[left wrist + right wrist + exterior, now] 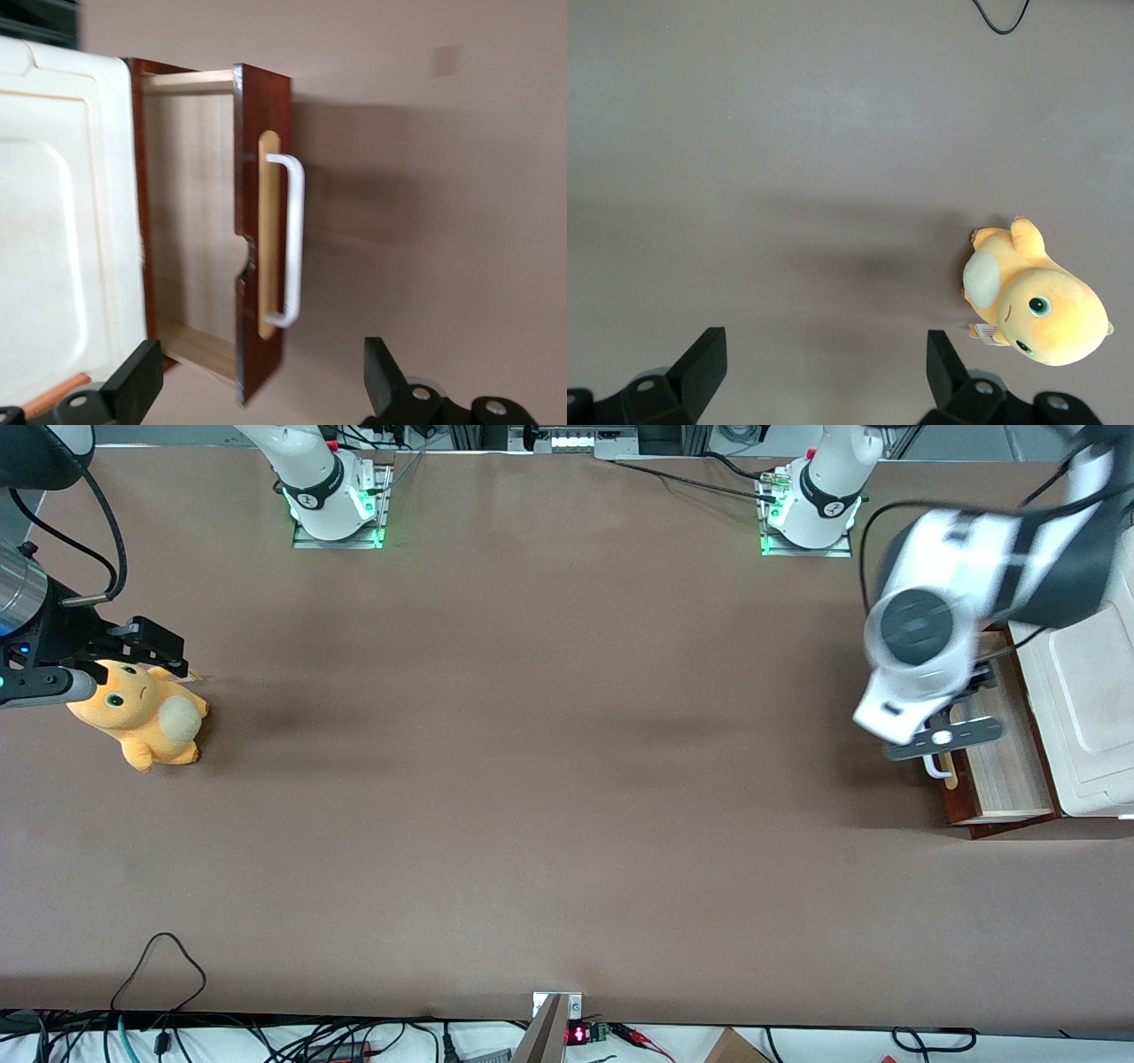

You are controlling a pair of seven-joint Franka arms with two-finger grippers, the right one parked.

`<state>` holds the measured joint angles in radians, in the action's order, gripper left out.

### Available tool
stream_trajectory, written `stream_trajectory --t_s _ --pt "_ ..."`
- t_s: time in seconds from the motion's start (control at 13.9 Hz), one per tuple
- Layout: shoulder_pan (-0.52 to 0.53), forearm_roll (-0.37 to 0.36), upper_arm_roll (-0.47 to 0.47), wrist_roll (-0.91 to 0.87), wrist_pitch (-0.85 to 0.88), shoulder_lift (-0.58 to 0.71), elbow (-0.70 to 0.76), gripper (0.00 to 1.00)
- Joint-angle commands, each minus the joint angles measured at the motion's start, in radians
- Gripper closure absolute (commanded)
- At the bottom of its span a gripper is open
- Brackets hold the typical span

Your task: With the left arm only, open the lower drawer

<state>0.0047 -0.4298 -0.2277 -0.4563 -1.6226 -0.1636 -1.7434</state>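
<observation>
One lower drawer stands pulled out of its cabinet, so we judge our left arm's gripper hovers above its white bar handle, fingers spread wide and empty, because it has let go.

Drawer: the wide, shallow lower drawer with a dark red-brown wooden front stands pulled out, pale wood interior exposed.
Handle: white bar handle on a pale tan strip.
Cabinet: white moulded top overlaps the drawer's inner end.
Tool: black two-finger tool, fingers spread apart, clear of the handle.
Tabletop: plain brown tabletop.
</observation>
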Motion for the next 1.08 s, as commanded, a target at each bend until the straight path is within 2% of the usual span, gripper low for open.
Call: stream_trajectory --t_s 0.0,0.14,0.29,0.36,0.65,1.01 --pt "0.029 0.233 0.043 0.131 -0.017 0.094 0.008 0.00" --pt "0.037 0.365 0.091 0.239 -0.019 0.153 0.010 0.00" --pt "0.072 0.451 0.096 0.292 -0.019 0.190 0.008 0.00" --pt "0.072 0.470 0.111 0.304 -0.019 0.205 0.005 0.00" --pt "0.072 0.484 0.117 0.341 -0.020 0.248 -0.005 0.00" --pt "0.067 0.484 0.140 0.418 -0.020 0.242 0.004 0.00"
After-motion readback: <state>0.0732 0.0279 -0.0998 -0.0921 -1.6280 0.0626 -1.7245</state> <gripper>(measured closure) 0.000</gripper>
